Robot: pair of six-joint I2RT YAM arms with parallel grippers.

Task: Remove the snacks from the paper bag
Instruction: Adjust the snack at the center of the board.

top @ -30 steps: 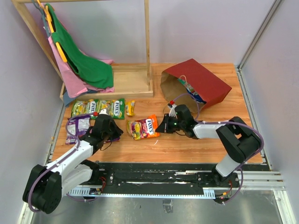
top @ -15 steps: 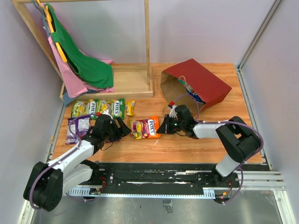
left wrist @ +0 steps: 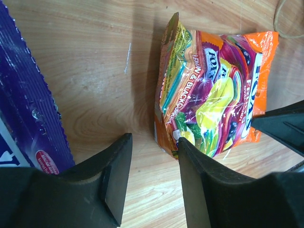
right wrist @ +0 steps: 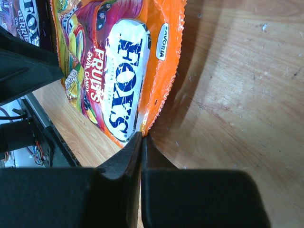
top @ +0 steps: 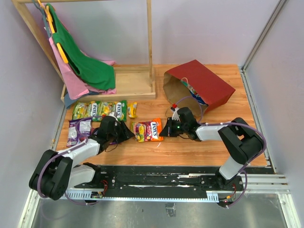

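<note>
The orange candy packet [top: 148,130] is lying flat on the wooden table [top: 190,147], and both arms are reaching toward it from opposite ends.

The left gripper [top: 127,133] is hovering just beside the packet's end on the left arm's side. In the left wrist view the orange packet [left wrist: 213,90] is sitting ahead of the left gripper [left wrist: 153,142], whose fingers are standing spread apart with the packet's near corner between them.

The right gripper [top: 166,129] is sitting at the packet's other end. In the right wrist view the right gripper [right wrist: 141,135] has its fingers pressed together, with the tips touching the edge of the orange packet [right wrist: 118,76]. Whether any foil is caught between them cannot be told.

Beyond the packet and toward the right arm's side, the paper bag [top: 204,85] is lying on its side, with a blue chip bag [top: 197,97] showing in its mouth. Past the packet's other end, a purple packet [top: 78,130] is lying beside the left arm. A row of green and yellow packets [top: 99,110] is lying beyond that end of the packet.
</note>
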